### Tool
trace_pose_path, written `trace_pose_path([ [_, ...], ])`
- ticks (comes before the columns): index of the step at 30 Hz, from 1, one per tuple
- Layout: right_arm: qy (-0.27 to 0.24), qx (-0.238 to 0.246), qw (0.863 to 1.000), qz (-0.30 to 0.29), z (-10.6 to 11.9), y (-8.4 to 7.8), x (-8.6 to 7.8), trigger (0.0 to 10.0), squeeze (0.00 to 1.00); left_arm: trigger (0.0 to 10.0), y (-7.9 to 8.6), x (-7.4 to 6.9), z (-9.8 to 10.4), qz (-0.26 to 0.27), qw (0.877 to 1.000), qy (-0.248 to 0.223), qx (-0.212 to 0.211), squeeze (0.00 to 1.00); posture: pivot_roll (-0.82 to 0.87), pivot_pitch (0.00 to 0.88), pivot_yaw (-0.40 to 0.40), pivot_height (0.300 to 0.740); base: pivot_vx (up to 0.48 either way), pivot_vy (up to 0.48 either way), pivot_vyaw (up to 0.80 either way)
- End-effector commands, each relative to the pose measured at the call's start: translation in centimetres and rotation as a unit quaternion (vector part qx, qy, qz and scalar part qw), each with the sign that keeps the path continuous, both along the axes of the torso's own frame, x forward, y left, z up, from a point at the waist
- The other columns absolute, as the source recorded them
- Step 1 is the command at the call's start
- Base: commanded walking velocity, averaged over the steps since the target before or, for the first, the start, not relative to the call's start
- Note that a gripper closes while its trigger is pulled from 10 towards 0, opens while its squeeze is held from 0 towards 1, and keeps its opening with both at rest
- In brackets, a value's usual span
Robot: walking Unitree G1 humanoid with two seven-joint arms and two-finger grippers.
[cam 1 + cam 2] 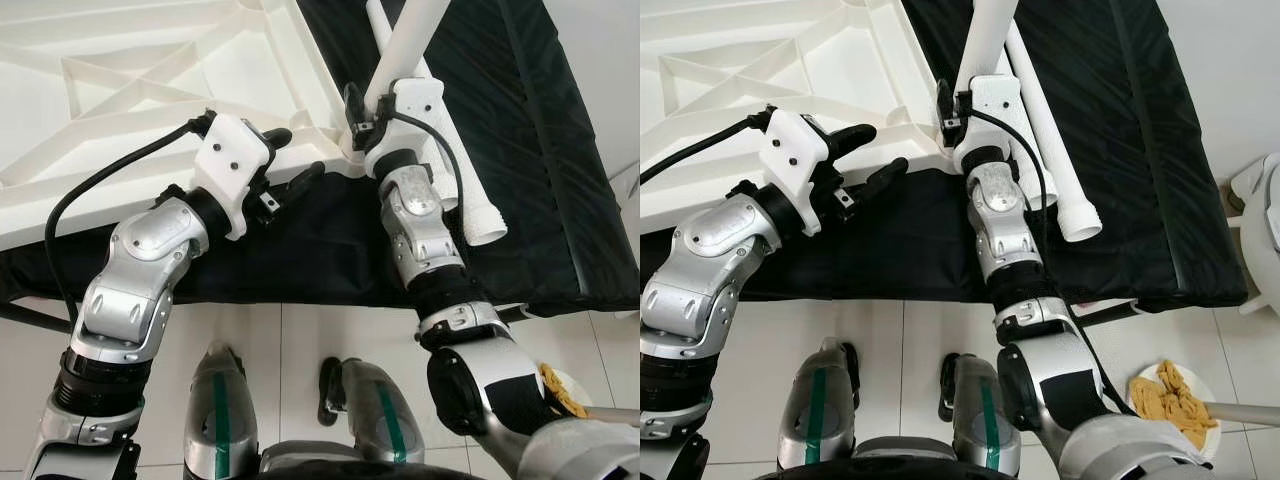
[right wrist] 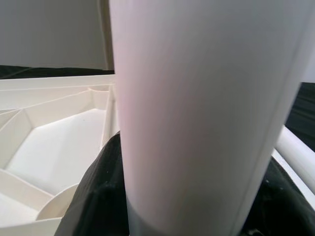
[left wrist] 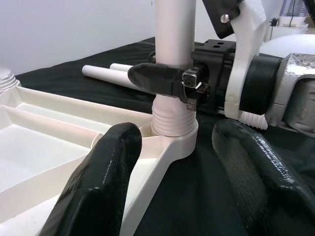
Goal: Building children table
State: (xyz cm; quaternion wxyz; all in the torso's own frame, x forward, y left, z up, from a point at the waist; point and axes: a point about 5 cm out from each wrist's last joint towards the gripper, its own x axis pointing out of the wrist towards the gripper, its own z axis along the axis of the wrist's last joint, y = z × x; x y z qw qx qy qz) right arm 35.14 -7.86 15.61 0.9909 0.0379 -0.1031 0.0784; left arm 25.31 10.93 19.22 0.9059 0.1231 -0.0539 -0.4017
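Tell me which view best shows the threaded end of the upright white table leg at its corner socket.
Left wrist view: the upright white table leg meets the socket there, threads visible. In the eye views the right gripper covers the joint; the right wrist view gives only smooth tube.

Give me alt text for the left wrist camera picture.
The right gripper clamps an upright white table leg standing in the corner socket of the upturned white tabletop. The left gripper hangs open in front; two spare legs lie on black cloth.

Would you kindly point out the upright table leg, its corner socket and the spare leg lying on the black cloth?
upright table leg (image 3: pixel 173 44), left wrist view, mid shaft.
corner socket (image 3: pixel 183 143), left wrist view, rim.
spare leg (image 1: pixel 1065 175), right eye view, lower shaft.
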Motion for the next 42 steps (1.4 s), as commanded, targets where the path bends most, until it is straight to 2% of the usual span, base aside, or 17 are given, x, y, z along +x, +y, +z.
trace_pose_path([
  [1,0.063,-0.008,0.998,-0.030,-2.9,-1.0,-0.3,10.0,0.00,10.0,0.0,-0.1,0.1,0.014,1.000,-0.002,-0.006,0.00,0.14,0.111,-0.100,0.740,0.000,0.000,0.00],
  [2,0.058,-0.015,0.997,-0.048,-3.0,-0.7,-0.4,10.0,0.00,10.0,0.0,-0.1,0.2,0.014,1.000,-0.003,-0.007,0.00,0.14,0.112,-0.101,0.740,0.000,0.000,0.00],
  [7,0.055,-0.012,0.996,-0.068,-3.0,-0.3,-0.4,10.0,0.00,10.0,0.0,-0.1,0.2,0.014,1.000,-0.004,-0.007,0.00,0.14,0.112,-0.102,0.740,0.000,0.000,0.00],
  [15,0.057,-0.006,0.996,-0.074,-2.8,0.5,0.0,10.0,0.00,10.0,-0.1,0.0,0.3,0.015,1.000,-0.004,-0.008,0.00,0.14,0.109,-0.103,0.740,0.000,0.000,0.00],
  [26,0.067,0.013,0.994,-0.085,-2.3,0.9,0.7,10.0,0.00,10.0,-0.1,0.0,0.3,0.016,1.000,-0.006,-0.008,0.00,0.14,0.109,-0.103,0.740,0.000,0.000,0.00],
  [42,0.059,0.012,0.994,-0.089,-1.7,0.9,1.1,10.0,0.00,10.0,-0.1,0.0,0.3,0.018,1.000,-0.007,-0.009,0.00,0.15,0.105,-0.109,0.740,0.000,0.000,0.00],
])
